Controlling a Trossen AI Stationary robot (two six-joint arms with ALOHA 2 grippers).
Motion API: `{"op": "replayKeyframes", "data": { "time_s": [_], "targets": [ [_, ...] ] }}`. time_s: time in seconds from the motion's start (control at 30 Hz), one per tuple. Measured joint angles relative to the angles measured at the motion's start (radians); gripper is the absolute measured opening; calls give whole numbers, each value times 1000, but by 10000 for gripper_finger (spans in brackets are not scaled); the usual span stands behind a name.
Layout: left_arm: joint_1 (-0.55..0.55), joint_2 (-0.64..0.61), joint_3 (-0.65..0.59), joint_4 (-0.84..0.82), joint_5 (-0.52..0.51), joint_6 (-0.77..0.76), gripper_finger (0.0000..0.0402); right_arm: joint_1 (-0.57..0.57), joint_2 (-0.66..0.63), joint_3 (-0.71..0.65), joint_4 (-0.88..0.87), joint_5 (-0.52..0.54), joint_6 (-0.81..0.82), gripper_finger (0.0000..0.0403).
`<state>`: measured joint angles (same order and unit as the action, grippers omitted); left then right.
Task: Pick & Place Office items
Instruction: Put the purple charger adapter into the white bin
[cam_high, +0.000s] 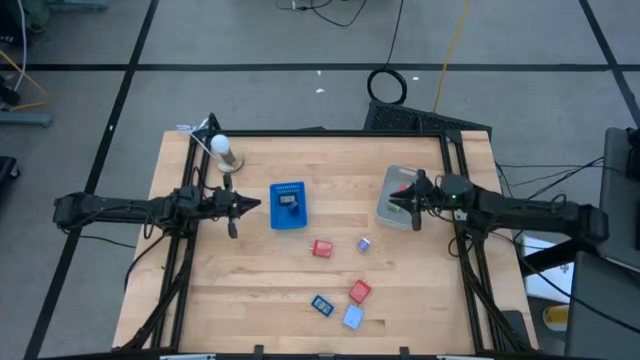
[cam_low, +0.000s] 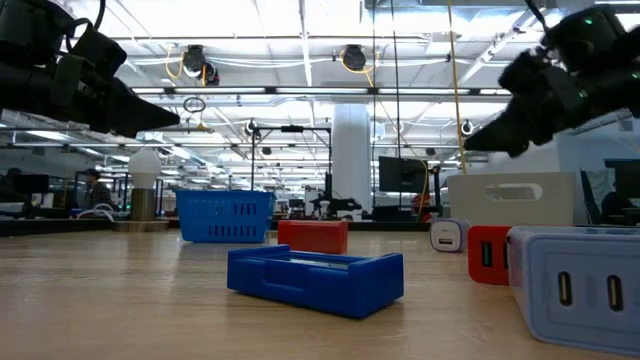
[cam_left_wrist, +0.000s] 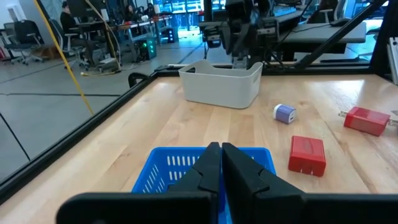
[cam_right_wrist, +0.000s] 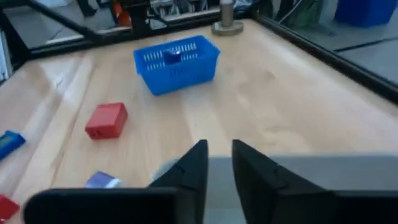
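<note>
Several office items lie on the table: a red block (cam_high: 321, 248), a small purple-white piece (cam_high: 363, 244), a second red block (cam_high: 360, 291), a blue piece (cam_high: 322, 304) and a light blue piece (cam_high: 352, 317). The blue tray (cam_high: 289, 205) holds a dark piece (cam_high: 288, 199). The grey bin (cam_high: 398, 198) shows something red inside (cam_high: 403, 187). My left gripper (cam_high: 247, 205) hangs shut just left of the blue tray (cam_left_wrist: 186, 171), touching nothing. My right gripper (cam_high: 405, 202) hovers open over the bin (cam_right_wrist: 311, 183), with nothing between its fingers (cam_right_wrist: 193, 165).
A lamp-like stand with a white bulb (cam_high: 223, 150) sits near the far-left corner. Black frame rails (cam_high: 455, 200) run along the table's sides. Bare wood lies between the tray and the bin, and along the near-left part of the table (cam_high: 230, 290).
</note>
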<state>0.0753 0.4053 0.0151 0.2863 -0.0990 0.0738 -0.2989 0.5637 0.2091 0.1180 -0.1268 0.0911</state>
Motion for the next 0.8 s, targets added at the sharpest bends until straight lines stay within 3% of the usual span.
{"op": "replayKeyframes", "data": {
  "time_s": [0.2, 0.47, 0.63, 0.8],
  "targets": [
    [0, 0, 1, -14, 1, -3, 3, 90, 298, 188, -13, -2, -52, 145],
    [0, 0, 1, -62, 10, -16, 20, 244, 610, 387, -16, -46, -262, 229],
    [0, 0, 1, -77, 11, -19, 9, 312, 733, 460, -43, -156, -260, 258],
    [0, 0, 1, -74, 19, -24, 3, 349, 844, 523, -151, -166, -280, 265]
  ]
}}
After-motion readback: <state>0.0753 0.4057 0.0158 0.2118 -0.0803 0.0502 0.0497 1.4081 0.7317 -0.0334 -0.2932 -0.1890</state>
